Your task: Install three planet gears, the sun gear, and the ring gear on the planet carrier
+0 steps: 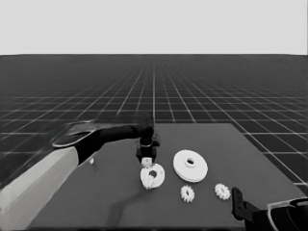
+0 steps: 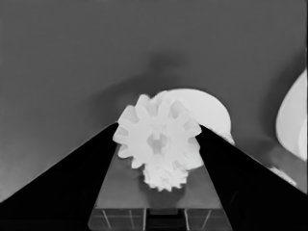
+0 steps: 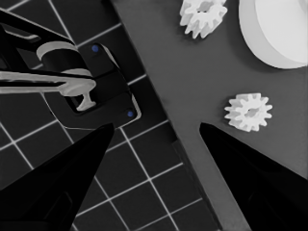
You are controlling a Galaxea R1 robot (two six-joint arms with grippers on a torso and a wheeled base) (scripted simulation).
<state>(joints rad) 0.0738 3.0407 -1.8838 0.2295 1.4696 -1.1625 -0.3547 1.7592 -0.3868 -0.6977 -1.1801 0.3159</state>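
My left gripper [image 1: 146, 159] hangs just above the planet carrier, the smaller round part [image 1: 153, 175], and is shut on a planet gear [image 2: 158, 138]. The gear is held flat between the two fingers, with my left gripper [image 2: 158, 128] closed around it. Beneath it another gear [image 2: 166, 176] lies on the smaller round part [image 2: 207, 111]. To the right on the table rests the ring gear, the larger round part [image 1: 190, 165]. Two loose gears [image 1: 187, 193] [image 1: 222, 191] lie in front of it. My right gripper [image 3: 156, 127] is parked open at the table's near right corner.
A thin white piece [image 1: 92, 160] lies at the table's left, beside the left arm. The right wrist view shows the two loose gears [image 3: 248, 111] [image 3: 203, 17], the larger round part's rim [image 3: 276, 33], the table's edge and dark machinery [image 3: 91, 86] over the floor grid.
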